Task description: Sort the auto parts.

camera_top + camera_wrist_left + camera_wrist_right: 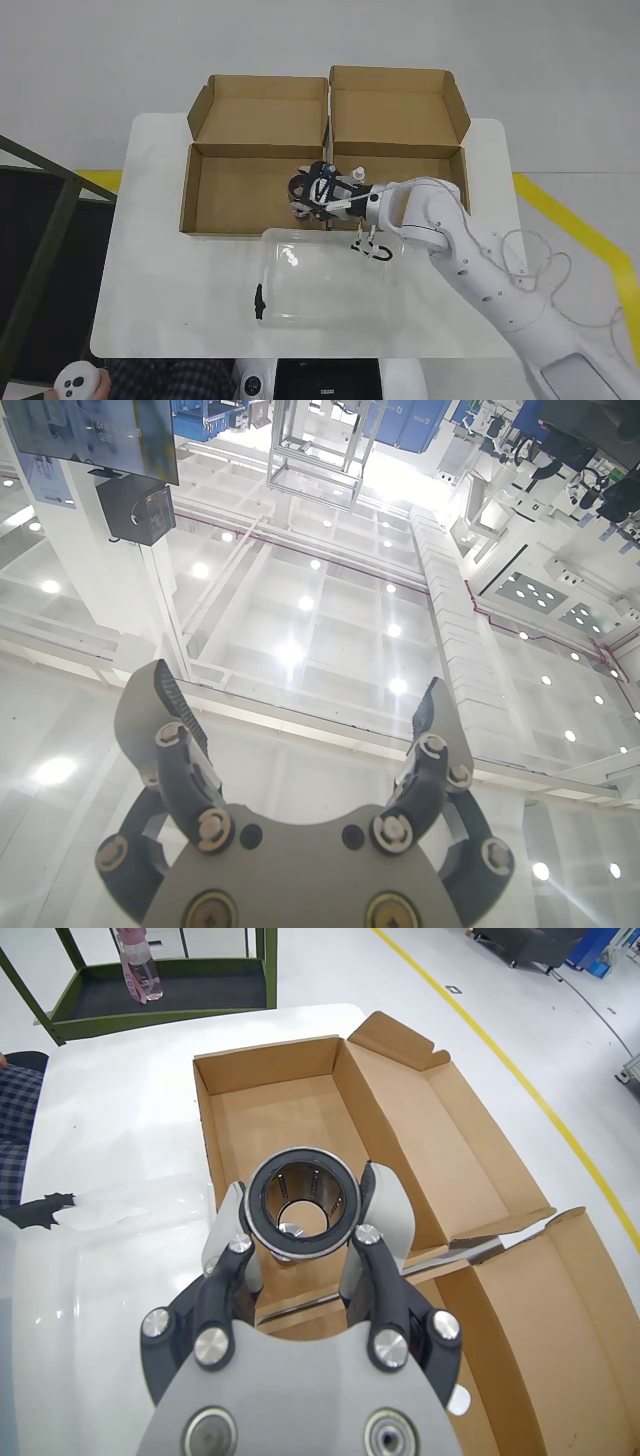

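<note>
Bearing (303, 1162) clamped in my right gripper (305, 1203) over cardboard box (240, 190) edge | risk: early release could bounce it out.

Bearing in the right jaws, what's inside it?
The bearing is hollow, with rows of small balls along its inner wall. Through the bore a shiny metal piece shows; the rim covers part of it.

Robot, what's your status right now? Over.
Left gripper open, pointing up. Right gripper shut on metal cylinder, over open cardboard box. A shiny part may lie beneath it.
</note>
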Controlling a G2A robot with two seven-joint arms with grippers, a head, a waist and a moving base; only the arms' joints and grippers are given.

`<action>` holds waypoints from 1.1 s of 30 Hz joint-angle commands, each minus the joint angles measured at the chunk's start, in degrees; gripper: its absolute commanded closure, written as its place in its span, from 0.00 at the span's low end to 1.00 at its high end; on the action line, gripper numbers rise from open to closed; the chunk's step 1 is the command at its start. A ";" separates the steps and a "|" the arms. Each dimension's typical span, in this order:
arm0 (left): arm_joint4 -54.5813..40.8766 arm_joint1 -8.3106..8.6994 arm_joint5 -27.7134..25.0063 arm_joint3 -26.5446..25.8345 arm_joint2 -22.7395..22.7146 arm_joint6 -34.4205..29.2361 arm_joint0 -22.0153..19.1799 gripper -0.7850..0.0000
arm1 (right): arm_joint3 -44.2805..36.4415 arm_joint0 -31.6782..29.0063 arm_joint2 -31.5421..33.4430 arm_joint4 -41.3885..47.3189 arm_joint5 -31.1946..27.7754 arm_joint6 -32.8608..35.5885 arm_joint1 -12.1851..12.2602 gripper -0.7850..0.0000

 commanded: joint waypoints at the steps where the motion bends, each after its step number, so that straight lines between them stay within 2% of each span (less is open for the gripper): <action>1: 0.00 0.00 0.00 0.00 0.00 0.00 0.00 0.00 | 2.66 1.49 -1.17 1.03 -0.18 -0.06 -0.64 1.00; 11: 0.00 0.00 0.00 0.00 0.00 0.00 0.00 0.00 | 14.25 7.16 -5.61 7.02 -2.93 -2.27 -3.81 1.00; 18: 0.00 0.00 0.00 0.00 0.00 0.00 0.00 0.00 | 18.95 9.61 -6.84 7.07 -2.41 -3.22 -5.29 1.00; 33: 0.00 0.00 0.00 0.00 0.00 0.00 0.00 0.00 | 19.39 8.85 -6.95 -1.78 4.01 -1.40 -6.19 1.00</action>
